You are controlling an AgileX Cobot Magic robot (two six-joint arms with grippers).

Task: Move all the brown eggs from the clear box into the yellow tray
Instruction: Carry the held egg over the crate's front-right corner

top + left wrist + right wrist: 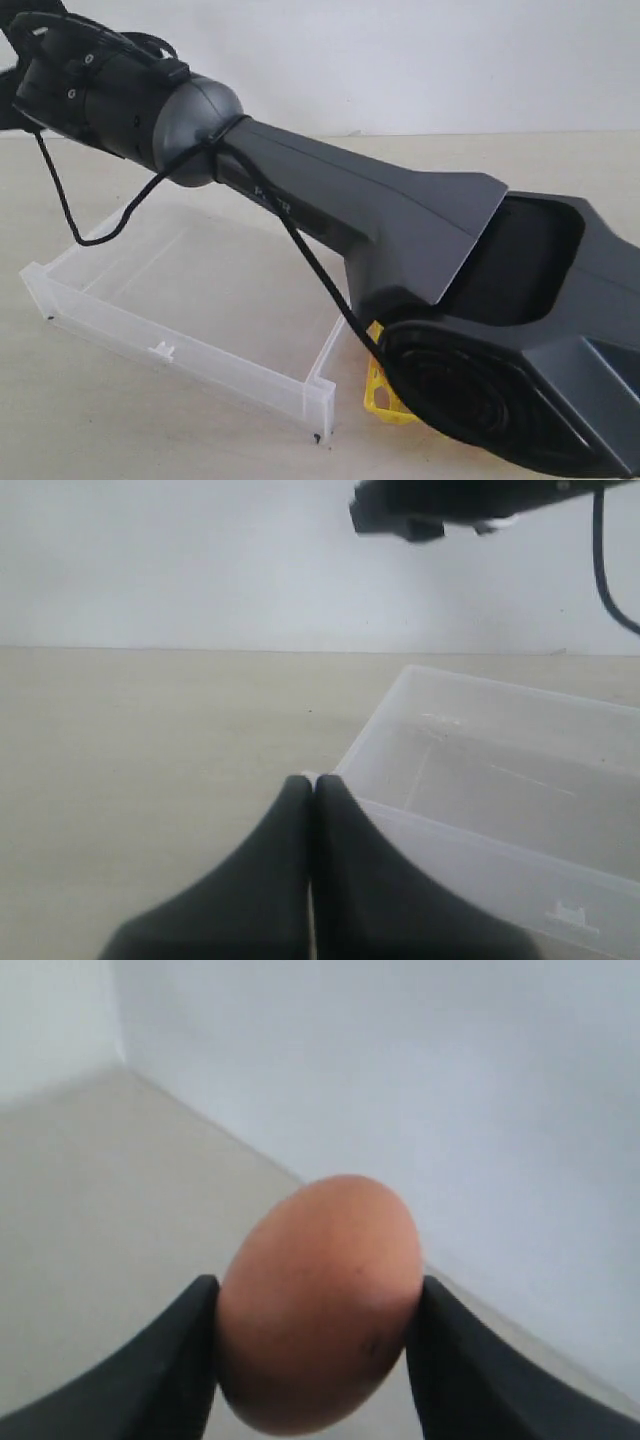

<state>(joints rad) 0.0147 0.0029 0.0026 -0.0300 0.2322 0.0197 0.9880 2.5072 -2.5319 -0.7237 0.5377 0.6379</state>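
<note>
Only the right wrist view shows a brown egg, clamped by its sides between the right fingers, with pale bench and white wall behind it. Exterior view: a dark arm fills the foreground, leaving visible the clear box on the bench and one corner of the yellow tray just beside the box's near corner. Left wrist view alone shows the left fingers pressed together on nothing, just beside a corner of the clear box.
</note>
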